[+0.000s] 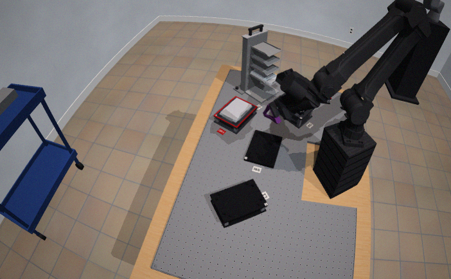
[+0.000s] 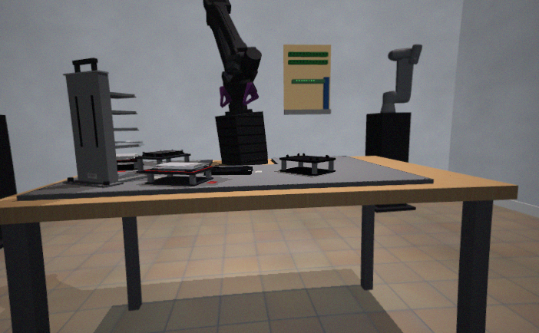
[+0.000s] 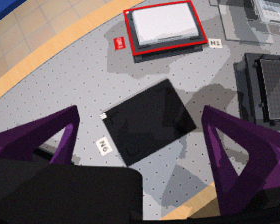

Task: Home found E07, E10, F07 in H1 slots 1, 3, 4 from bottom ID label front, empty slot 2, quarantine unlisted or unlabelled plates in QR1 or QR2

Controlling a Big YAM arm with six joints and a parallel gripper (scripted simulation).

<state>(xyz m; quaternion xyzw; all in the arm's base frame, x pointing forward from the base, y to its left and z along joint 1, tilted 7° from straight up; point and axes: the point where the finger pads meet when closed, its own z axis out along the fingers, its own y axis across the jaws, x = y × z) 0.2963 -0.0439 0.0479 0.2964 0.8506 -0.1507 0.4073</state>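
Observation:
The grey plate hotel H1 (image 1: 259,63) stands at the far end of the deck mat, with several shelves facing the arm. A pale plate shows on one of its lower shelves (image 1: 267,78); no labels are readable. A white plate (image 1: 236,110) lies in the red-framed quarantine nest; it also shows in the wrist view (image 3: 165,26). My gripper (image 1: 274,116) (image 2: 239,95) with purple fingers is open and empty. It hangs well above the deck, between the hotel and the flat black nest (image 3: 149,121).
A black nest (image 1: 297,116) sits under the wrist near the hotel, and a raised black nest (image 1: 238,202) is nearer the front. The arm's black pedestal (image 1: 345,162) is at the right. A blue cart (image 1: 12,152) stands off the table.

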